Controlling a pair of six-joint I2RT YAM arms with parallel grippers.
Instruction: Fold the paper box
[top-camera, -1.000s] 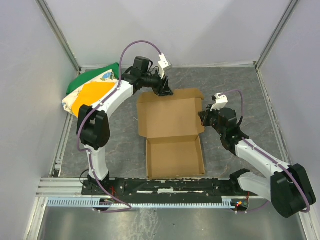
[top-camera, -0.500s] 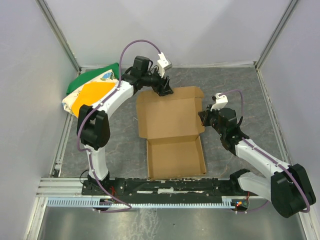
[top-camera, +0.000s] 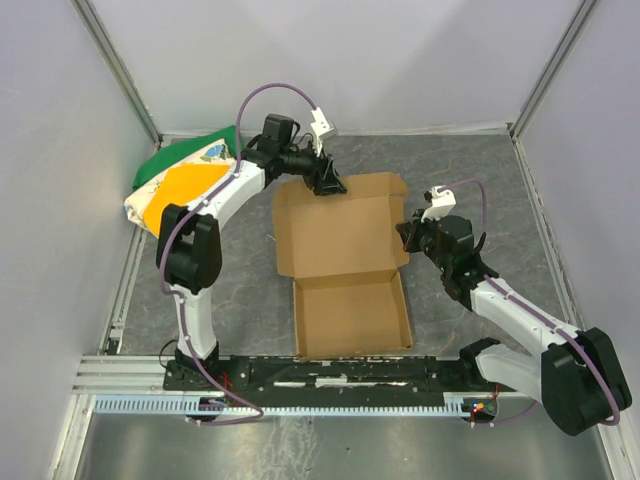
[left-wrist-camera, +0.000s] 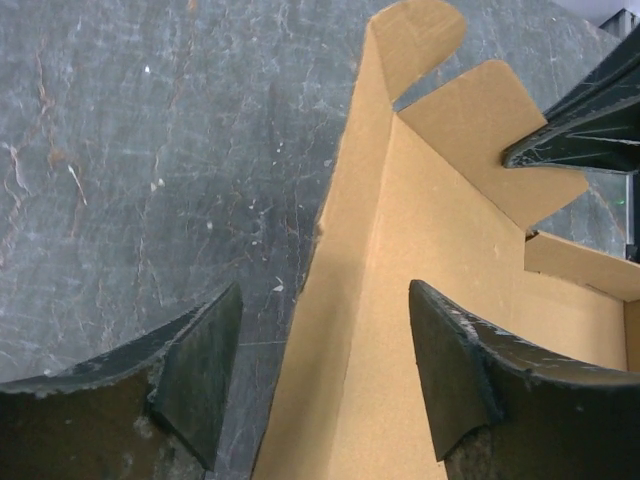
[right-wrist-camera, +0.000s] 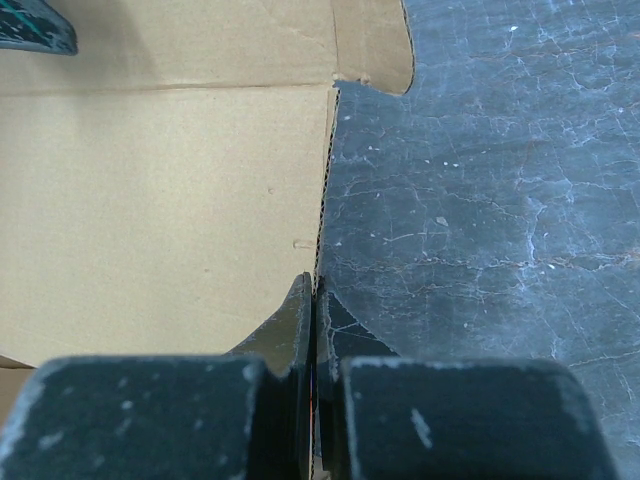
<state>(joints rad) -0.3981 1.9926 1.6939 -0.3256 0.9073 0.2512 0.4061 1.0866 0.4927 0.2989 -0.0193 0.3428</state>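
Seen from above, the paper box (top-camera: 340, 235) lies mid-frame on the grey table (top-camera: 480, 180). It is plain brown and half formed. The upper panel has low walls standing around it, and the lower part is an open tray toward the arm bases. A green, yellow and white cloth bundle (top-camera: 180, 180) sits at upper left, well apart from the box.

Only the wrist views settle the pincers. The left gripper (left-wrist-camera: 325, 290) stands wide, its fingers (left-wrist-camera: 195, 375) straddling the box's upright wall with a gap on each side. The right gripper (right-wrist-camera: 316, 300) is pinched tight on the box's right wall edge, which runs up-frame from between its fingers (right-wrist-camera: 290, 335).
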